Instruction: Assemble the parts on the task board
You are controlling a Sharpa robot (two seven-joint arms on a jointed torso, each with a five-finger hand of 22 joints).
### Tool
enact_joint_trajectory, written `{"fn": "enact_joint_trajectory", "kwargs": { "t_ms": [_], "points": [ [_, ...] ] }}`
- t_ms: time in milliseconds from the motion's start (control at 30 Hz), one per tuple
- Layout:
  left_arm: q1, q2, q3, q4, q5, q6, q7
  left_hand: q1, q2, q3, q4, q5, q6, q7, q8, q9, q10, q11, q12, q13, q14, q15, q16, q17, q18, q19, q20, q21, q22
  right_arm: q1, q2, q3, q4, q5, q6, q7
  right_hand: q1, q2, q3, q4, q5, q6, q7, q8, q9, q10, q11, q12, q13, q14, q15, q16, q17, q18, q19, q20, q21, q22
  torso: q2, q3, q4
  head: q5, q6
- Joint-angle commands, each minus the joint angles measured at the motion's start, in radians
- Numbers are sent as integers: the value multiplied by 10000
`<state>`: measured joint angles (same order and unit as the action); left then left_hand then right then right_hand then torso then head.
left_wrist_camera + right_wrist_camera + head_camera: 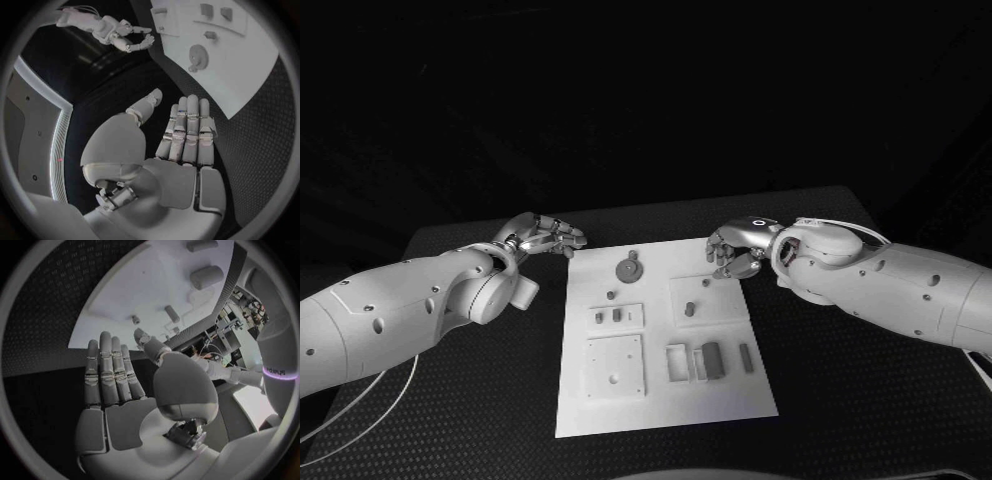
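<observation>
The white task board (668, 410) lies in the middle of the black table. On it are grey parts: a round disc (630, 270) near the far edge, two small pegs (609, 316) in a square plate, an oblong piece (689, 309), and a dark block (711, 360) beside a thin bar (746, 358). My left hand (542, 235) hovers just off the board's far left corner, holding nothing, fingers straight and together (187, 130). My right hand (740, 248) hangs over the far right corner with nothing in it, fingers extended (109, 375). The disc (197, 54) lies ahead of the left hand.
A plain square plate (615, 366) and an open rectangular frame (676, 362) sit on the board's near half. Black textured table (877, 400) surrounds the board on both sides. The right hand (122, 35) also appears in the left wrist view, to the left of the board (250, 75).
</observation>
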<state>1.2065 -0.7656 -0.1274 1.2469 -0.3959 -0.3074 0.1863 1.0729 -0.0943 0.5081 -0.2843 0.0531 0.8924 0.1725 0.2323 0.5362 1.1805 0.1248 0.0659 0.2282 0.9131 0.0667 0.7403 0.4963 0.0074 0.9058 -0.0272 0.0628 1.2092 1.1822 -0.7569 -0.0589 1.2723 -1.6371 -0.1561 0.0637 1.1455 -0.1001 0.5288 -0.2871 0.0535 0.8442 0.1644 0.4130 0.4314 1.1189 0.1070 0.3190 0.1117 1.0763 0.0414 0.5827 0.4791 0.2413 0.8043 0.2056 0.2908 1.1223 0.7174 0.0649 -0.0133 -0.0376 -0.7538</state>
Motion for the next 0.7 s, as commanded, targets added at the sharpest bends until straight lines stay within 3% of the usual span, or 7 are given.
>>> {"fn": "enact_joint_trajectory", "kwargs": {
  "t_ms": [33, 333, 700],
  "points": [
    [12, 25, 9, 77, 1150, 344, 732, -78, 24, -76, -9, -26, -69, 8, 81, 8, -69, -1, 25, -15, 88, 46, -235, -45, -61, -76, 3, 8, -172, -69, 55, -49, 56, -1344, 274, -496, -25, -135, -22, -26, -32, 11, 31, -72, -24, 3, 61, -76, -32, 93, 18, -63, 41, 205, 90, -8, -39, -19, 5, -2, -3, 25, -13],
    [12, 27, 12, 116, 1351, 314, 763, -108, 32, -159, 1, -27, -94, 36, 105, 3, -92, 11, 25, -19, 180, 58, -408, -39, -54, -61, 15, 15, -310, -167, 207, -177, 184, -1811, 294, -652, -20, -231, -18, -24, -31, 4, 42, -128, -53, 24, 88, -244, -71, 170, -8, -128, 154, 205, 194, -35, -84, -38, 14, -15, 16, 64, -73],
    [16, 44, 18, 126, 1444, 268, 693, -139, 41, -219, 7, -27, -129, 59, 111, -7, -176, 44, 4, -38, 221, 72, -521, -17, -51, -64, 26, 18, -404, -246, 488, -370, 39, -1879, 428, -579, 37, -7, 33, -33, -31, 207, -34, -72, -34, 154, 64, -367, -81, 238, -32, -212, 283, 205, 275, -54, -142, -46, 16, -28, 28, 116, -140]
  ]
}}
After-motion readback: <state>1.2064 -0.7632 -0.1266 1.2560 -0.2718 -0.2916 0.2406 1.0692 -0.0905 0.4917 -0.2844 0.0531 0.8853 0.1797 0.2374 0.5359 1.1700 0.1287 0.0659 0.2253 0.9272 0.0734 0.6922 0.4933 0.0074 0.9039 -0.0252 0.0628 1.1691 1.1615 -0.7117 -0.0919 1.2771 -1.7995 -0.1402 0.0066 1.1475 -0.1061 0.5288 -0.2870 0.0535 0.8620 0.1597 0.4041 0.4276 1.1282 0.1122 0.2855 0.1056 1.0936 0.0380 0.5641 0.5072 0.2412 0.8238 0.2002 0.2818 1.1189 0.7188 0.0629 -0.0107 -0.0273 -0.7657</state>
